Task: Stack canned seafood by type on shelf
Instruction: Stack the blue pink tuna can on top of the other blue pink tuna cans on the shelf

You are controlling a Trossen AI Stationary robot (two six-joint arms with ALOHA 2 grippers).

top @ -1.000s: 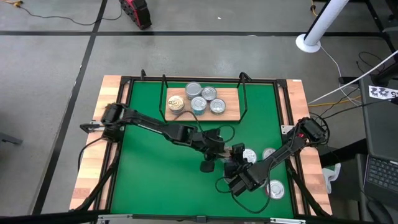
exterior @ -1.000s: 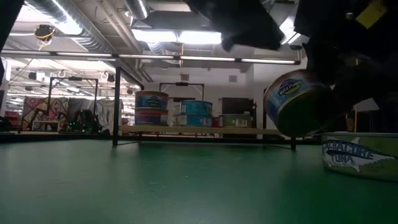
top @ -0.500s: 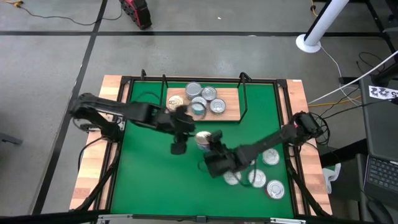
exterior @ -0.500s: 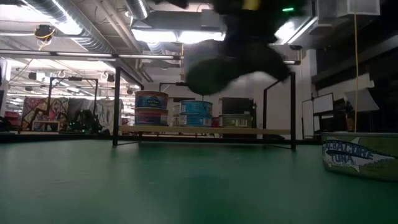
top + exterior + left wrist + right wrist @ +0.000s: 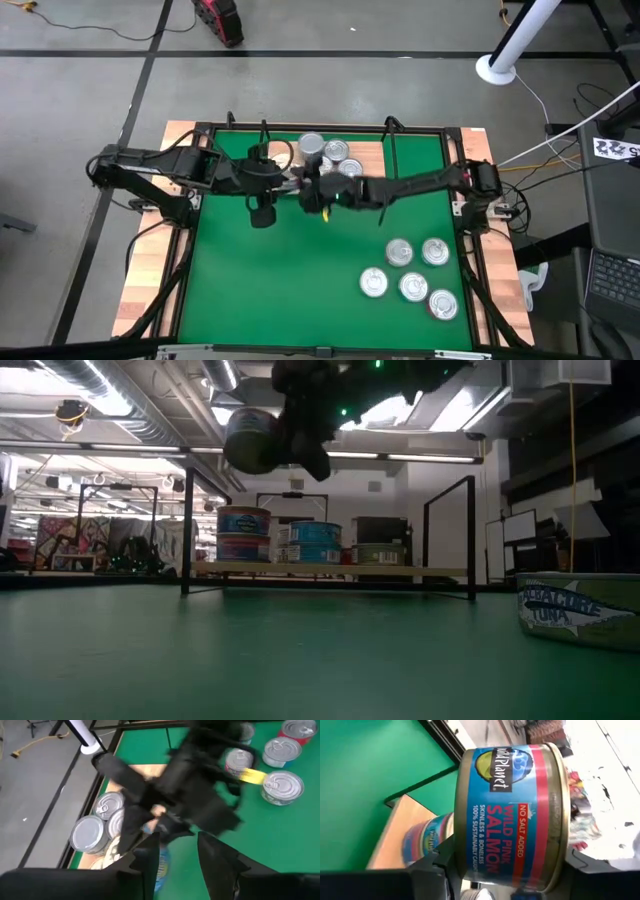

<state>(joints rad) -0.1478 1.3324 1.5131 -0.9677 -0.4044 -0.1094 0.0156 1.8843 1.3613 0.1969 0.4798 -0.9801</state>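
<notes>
My right gripper (image 5: 309,190) reaches across from the right to the shelf's near left corner and is shut on a blue, red-banded salmon can (image 5: 510,815). The low view shows that can (image 5: 250,442) high above the shelf (image 5: 375,181). Several silver-lidded cans (image 5: 335,150) stand on the shelf board; two of them (image 5: 243,535) are stacked at its left. My left gripper (image 5: 288,183) hovers open just left of the right one, its fingers (image 5: 215,862) apart with nothing between them. My right gripper pinches the salmon can between its two fingers, one against the base rim (image 5: 456,845) and one against the lid rim (image 5: 566,850). The can is roughly upright in the hold, label outward, lifted clear above the shelf's near left part.
Several loose tins (image 5: 414,287) stand on the green mat at the near right, among them a tuna tin (image 5: 578,610). Black wire uprights (image 5: 188,530) frame the shelf. The mat's near left (image 5: 250,290) is bare.
My right gripper has swung from the near right of the mat toward the far edge, up to the shelf, carrying the can higher and rolling its wrist. My left gripper has risen and drawn back from mid-mat toward the far left.
</notes>
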